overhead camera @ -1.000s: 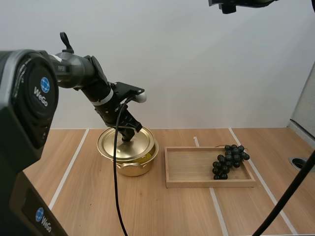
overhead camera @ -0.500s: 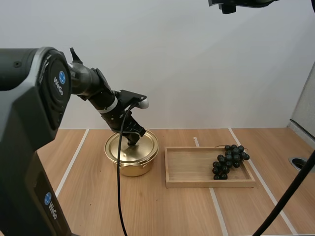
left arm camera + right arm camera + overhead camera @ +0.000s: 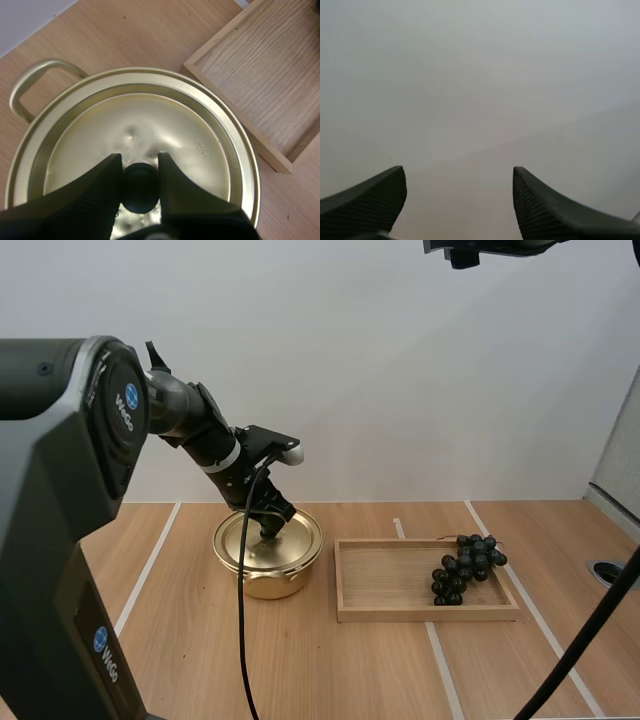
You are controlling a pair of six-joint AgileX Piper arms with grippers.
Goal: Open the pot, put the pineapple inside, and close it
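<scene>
Our left gripper (image 3: pixel 139 161) pinches the knob (image 3: pixel 139 189) between its jaws, straight below it at the centre of the lid (image 3: pixel 200 145). The lid sits flat on the pot (image 3: pixel 268 585), just beside the tray (image 3: pixel 420 615). Our right gripper (image 3: pixel 457 176) hangs wide open, so the left is plainly the nearer arm.

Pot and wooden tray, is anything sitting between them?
Nothing, just bare table between the pot and the wooden tray; the high view shows it.
</scene>
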